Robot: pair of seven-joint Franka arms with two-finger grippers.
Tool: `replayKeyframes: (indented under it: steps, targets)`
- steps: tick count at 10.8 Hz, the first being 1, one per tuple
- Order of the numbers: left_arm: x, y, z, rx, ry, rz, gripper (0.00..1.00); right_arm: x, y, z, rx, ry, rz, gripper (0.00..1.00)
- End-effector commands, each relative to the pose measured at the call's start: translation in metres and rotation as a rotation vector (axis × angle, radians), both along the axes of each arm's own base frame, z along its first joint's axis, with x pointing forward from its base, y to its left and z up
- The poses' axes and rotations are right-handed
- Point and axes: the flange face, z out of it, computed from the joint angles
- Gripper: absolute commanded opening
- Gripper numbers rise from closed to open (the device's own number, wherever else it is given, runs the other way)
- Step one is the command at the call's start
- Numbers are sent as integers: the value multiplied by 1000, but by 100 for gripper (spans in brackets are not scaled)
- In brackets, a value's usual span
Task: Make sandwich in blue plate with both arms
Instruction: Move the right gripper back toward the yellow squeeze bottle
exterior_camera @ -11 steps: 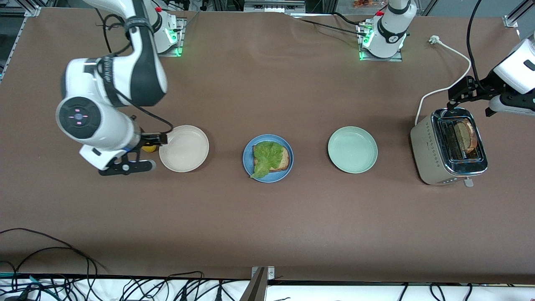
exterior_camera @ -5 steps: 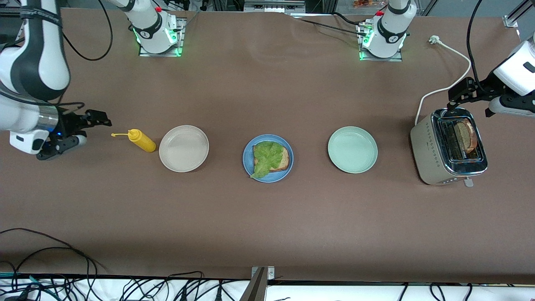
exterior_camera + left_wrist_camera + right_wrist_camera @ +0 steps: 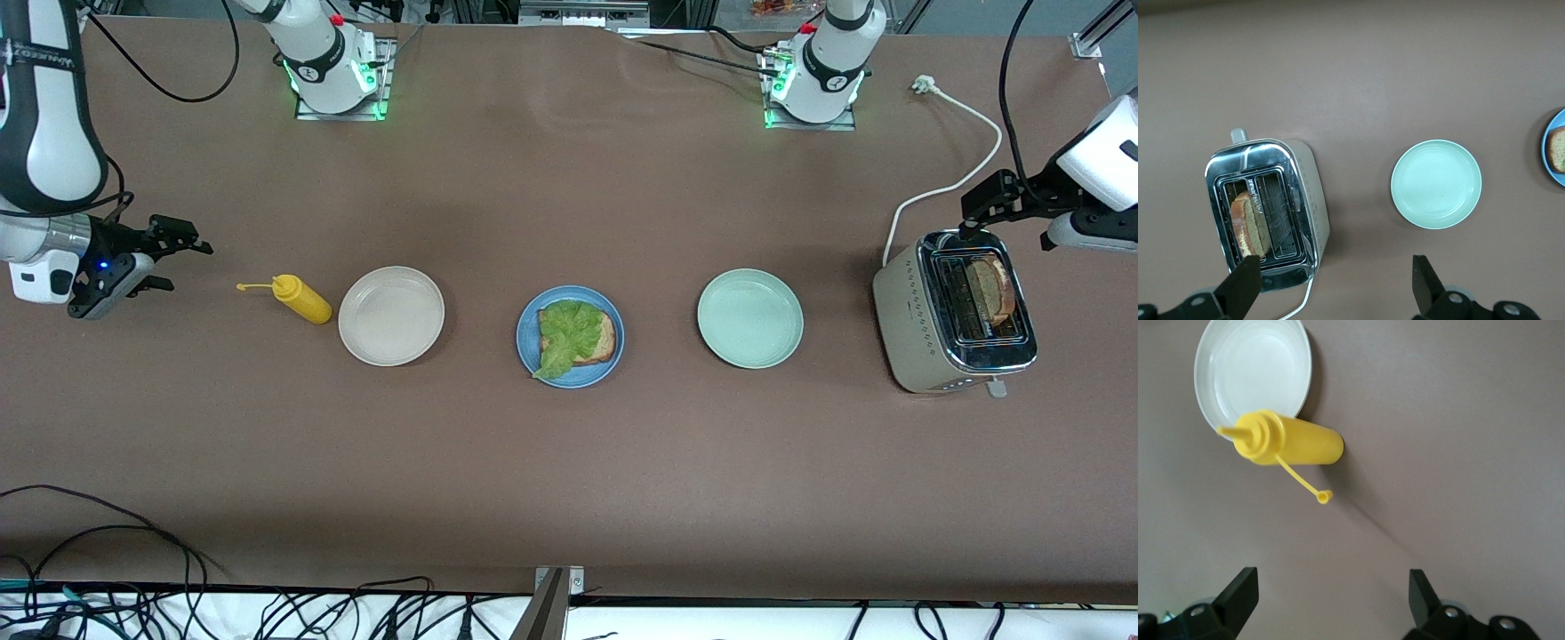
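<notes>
Front view shows the right gripper [image 3: 182, 242] has swung away from the cream plate [image 3: 391, 316], jaws wide and empty, baring the yellow bottle [image 3: 302, 300]. Bread and lettuce [image 3: 569, 336] sit unmoved on the blue plate [image 3: 530, 331]; the left gripper [image 3: 985, 204] hangs spread and empty over the toaster [image 3: 951, 311].

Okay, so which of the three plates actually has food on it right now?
The blue plate, the middle one of the row. It holds a bread slice topped with lettuce. The cream-white plate and the mint-green plate beside it are bare.
</notes>
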Motion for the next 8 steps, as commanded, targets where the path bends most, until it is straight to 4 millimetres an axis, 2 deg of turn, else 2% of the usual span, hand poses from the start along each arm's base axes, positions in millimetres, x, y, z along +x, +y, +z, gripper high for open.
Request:
replayKeyframes:
  steps: [1, 2, 4, 6, 8]
  targets:
    - [4, 25, -14, 29, -8, 16, 100, -16, -32, -47, 164, -106, 144, 100]
    - [4, 33, -18, 29, -11, 29, 100, -17, -39, -65, 232, -160, 199, 100]
    - [5, 33, -18, 29, -15, 29, 100, -20, -49, -104, 373, -298, 258, 100]
    - [5, 33, -18, 29, -15, 29, 100, -21, -51, -140, 454, -427, 320, 100]
    - [5, 33, -18, 29, -15, 29, 100, -23, -41, -175, 565, -576, 338, 100]
